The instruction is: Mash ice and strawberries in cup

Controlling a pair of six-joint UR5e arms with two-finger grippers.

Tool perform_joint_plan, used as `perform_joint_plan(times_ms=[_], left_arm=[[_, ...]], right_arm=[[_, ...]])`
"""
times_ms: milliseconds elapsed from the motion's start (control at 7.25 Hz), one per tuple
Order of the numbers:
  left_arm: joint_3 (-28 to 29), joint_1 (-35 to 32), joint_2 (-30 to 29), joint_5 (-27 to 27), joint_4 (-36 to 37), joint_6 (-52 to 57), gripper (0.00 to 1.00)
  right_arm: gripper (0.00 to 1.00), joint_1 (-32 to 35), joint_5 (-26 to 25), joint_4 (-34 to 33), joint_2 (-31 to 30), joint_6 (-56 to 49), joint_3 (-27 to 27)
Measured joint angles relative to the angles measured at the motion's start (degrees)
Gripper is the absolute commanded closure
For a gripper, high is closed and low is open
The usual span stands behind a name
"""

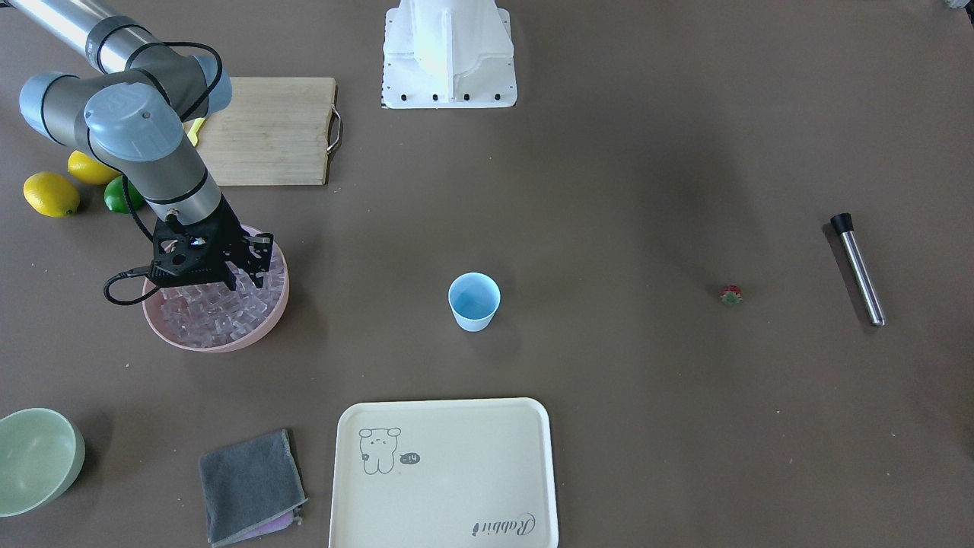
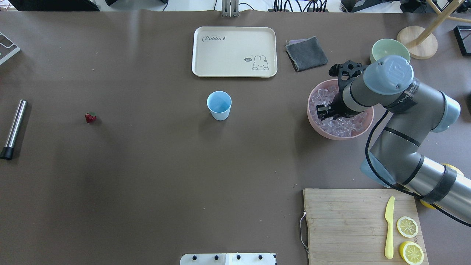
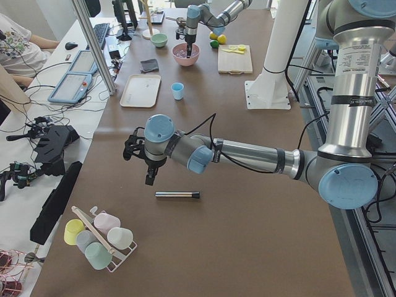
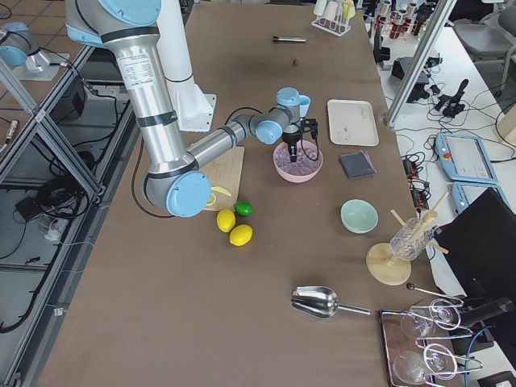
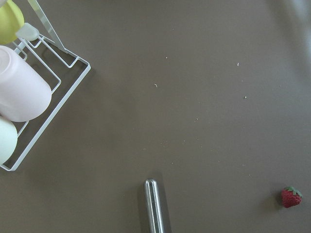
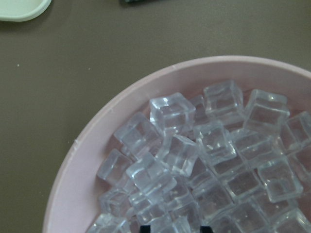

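The light blue cup (image 2: 219,105) stands upright mid-table and looks empty. The ice (image 6: 194,155) fills a pink bowl (image 2: 331,135) to the cup's right in the overhead view. My right gripper (image 2: 323,112) is down in this bowl, partly open and closing, its fingertips (image 6: 142,227) among the cubes. The tiny red strawberry (image 2: 90,117) lies alone on the table far to the left, also in the left wrist view (image 5: 291,197). My left gripper (image 3: 148,176) hovers above the table near a steel muddler (image 3: 177,195); I cannot tell whether it is open or shut.
The muddler (image 2: 14,127) lies at the overhead view's left edge. A cream tray (image 2: 228,51), grey cloth (image 2: 306,53) and pale green bowl (image 2: 382,48) sit beyond the cup. A cutting board (image 2: 353,221) holds a knife and lemon slices. A cup rack (image 5: 48,121) stands near the left gripper.
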Motion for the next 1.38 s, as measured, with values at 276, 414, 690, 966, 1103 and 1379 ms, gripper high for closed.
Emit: perform_joint_plan(times_ms=[276, 414, 690, 966, 1103, 1379], left_arm=[[0.0, 0.0, 0.3, 0.0, -0.4, 0.0, 0.03], [0.0, 0.0, 0.3, 0.3, -0.5, 0.0, 0.03], [-0.1, 0.0, 0.1, 1.2, -0.6, -0.1, 0.03], [-0.2, 0.0, 0.0, 1.3, -0.6, -0.1, 0.03], [-0.3, 0.0, 0.1, 1.3, -0.6, -0.1, 0.03], [-0.3, 0.0, 0.2, 1.3, -1.0, -0.3, 0.03]], right_arm=[[0.80, -0.1, 0.0, 0.0, 0.0, 0.1, 0.0], [0.88, -0.1, 0.0, 0.0, 0.0, 0.1, 0.1], [1.00, 0.5, 0.9, -0.2, 0.1, -0.1, 1.0], [1.00, 4.0, 5.3, -1.0, 0.2, -0.5, 2.6], [1.00, 5.5, 7.0, -3.0, 1.5, -0.6, 3.2], [1.00, 6.1, 7.4, -14.6, 10.8, -0.6, 3.4]])
